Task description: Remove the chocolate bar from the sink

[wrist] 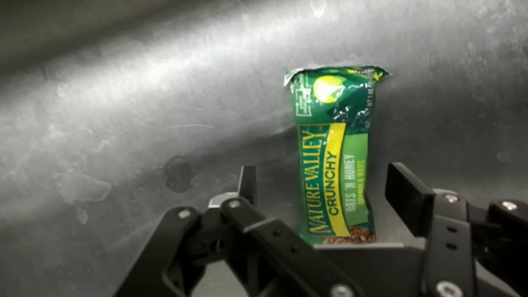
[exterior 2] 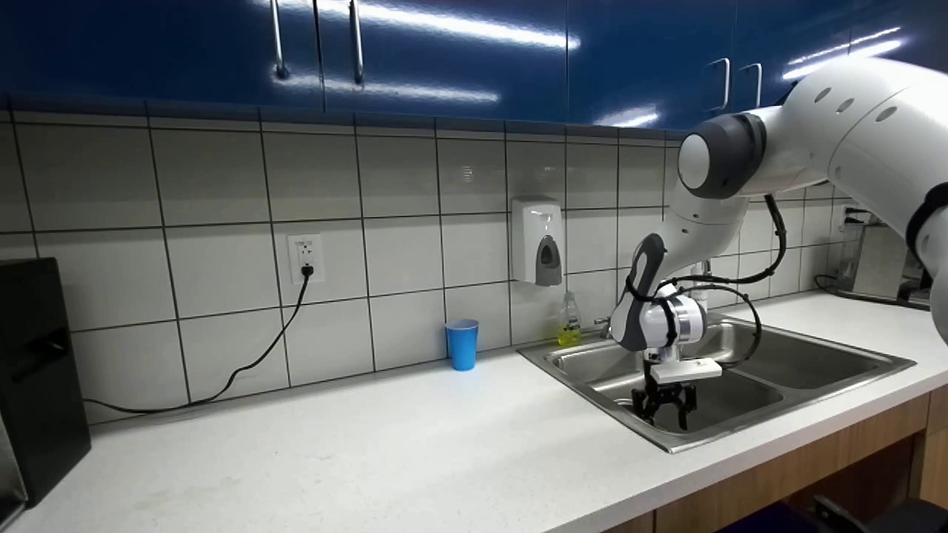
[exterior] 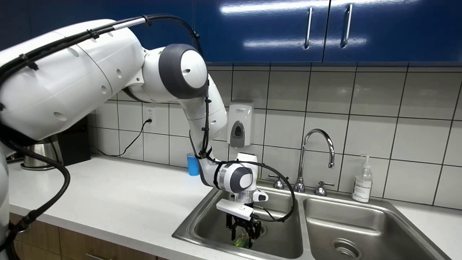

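Note:
The granola bar [wrist: 326, 111] is a flat oblong packet in a green wrapper with a yellow stripe, lying on the metal floor of the sink. It also shows as a small green patch in an exterior view [exterior: 241, 241], partly hidden by the fingers. My gripper [wrist: 323, 177] is open, pointing down, with one finger on each side of the bar and gaps on both sides. The bar's lower end is hidden behind the gripper. The gripper shows inside one basin in both exterior views [exterior: 242, 238] [exterior 2: 667, 419]. The sink [exterior: 306, 227] is steel with two basins.
A chrome faucet [exterior: 305, 155] and handles stand behind the basins. A soap bottle [exterior: 362, 182] stands at the back rim. A blue cup [exterior 2: 463, 344] stands on the white counter [exterior 2: 355, 444] by the wall. A soap dispenser [exterior 2: 537, 240] hangs on the tiles.

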Robot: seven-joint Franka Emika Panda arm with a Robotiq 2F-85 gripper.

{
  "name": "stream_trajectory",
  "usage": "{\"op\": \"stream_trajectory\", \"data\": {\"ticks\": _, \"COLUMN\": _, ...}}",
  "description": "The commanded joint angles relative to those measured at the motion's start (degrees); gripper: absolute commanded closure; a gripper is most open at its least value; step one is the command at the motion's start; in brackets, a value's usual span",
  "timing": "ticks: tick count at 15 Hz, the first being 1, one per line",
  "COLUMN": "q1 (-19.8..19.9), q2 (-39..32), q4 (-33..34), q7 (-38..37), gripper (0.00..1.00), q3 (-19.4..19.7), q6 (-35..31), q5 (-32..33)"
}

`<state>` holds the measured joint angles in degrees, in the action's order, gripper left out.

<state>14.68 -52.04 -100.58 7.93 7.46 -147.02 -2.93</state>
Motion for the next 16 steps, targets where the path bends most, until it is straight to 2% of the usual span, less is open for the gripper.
{"op": "stream_trajectory", "data": {"ticks": 1, "q1": -0.41, "q2": 0.94, "q4": -0.19, "q7": -1.44, "gripper": 0.5, "q3": 0.42, "q6": 1.99, "q5": 1.18}}
{"op": "stream_trajectory", "data": {"ticks": 6, "q1": 0.15, "q2": 0.45, "q4": 0.07, "q7": -1.05, "gripper": 0.89, "q3": -0.21, "q6": 2.34, "q5": 0.66}}
{"op": "stream_trajectory", "data": {"ticks": 16, "q1": -0.2, "q2": 2.53, "q4": -0.89, "q7": -2.89, "gripper": 0.9, "q3": 0.12, "q6": 2.31, "q5": 0.2}}
